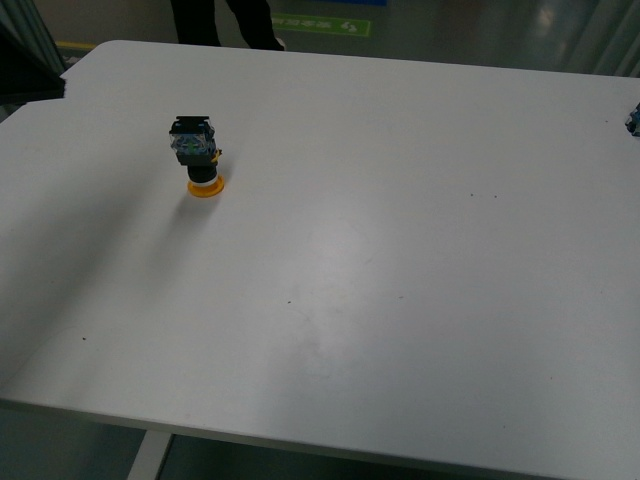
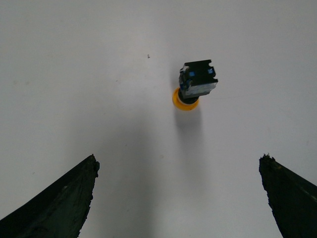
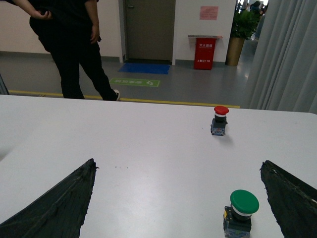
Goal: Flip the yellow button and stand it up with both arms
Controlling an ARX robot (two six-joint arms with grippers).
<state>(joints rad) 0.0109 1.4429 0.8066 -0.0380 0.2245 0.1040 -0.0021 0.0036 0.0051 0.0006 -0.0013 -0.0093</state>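
Observation:
The yellow button [image 1: 200, 158] stands upside down on the white table [image 1: 380, 260], left of the middle, its yellow-orange cap on the surface and its black and blue-grey contact body on top. It also shows in the left wrist view [image 2: 194, 85], apart from and ahead of my open, empty left gripper [image 2: 179, 163], a little to one side of the gap's middle. My right gripper [image 3: 178, 168] is open and empty over the table. Only the tip of one arm shows in the front view.
In the right wrist view a green-capped button [image 3: 240, 210] stands upright near one finger, and a red-capped button [image 3: 219, 120] stands farther off. A person [image 3: 74, 44] stands beyond the table's far edge. A small blue object [image 1: 633, 118] sits at the table's right edge.

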